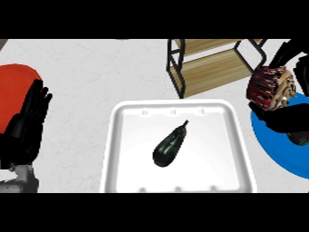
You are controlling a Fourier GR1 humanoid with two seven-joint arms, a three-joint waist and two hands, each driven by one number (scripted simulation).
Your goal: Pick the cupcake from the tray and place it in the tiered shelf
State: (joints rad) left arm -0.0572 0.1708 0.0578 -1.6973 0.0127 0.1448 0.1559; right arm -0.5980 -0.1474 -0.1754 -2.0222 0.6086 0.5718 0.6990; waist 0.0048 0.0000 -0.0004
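**Cupcake Held in Right Hand Beside the Tiered Shelf**

The right hand (292, 79) sits at the right of the head view, above the worktop (83, 68). Its fingers (308, 72) and thumb are curled around the cupcake (270, 88), clamping it from both sides. The cupcake is tilted on its side, its ribbed dark-red wrapper facing the tray and its pale top turned toward the palm. It is off the tray and held in the air, just to the right of the tiered shelf (207, 68) and over the far edge of a blue plate (284, 152). It is not inside the shelf.

The tiered shelf stands at the upper centre-right: a dark metal frame with light wooden boards, its lower board open toward the view.

The white tray (127, 149) lies at the centre of the worktop. One dark eggplant (171, 146) lies diagonally in it, stem pointing up and to the right.

The blue plate lies right of the tray, partly covered by the right forearm. A dark item rests on it, too obscured to identify.

The left hand (31, 115) rests at the left edge, fingers straight and together, pointing up. It overlaps a red plate (3, 90) lying on the worktop at the far left.
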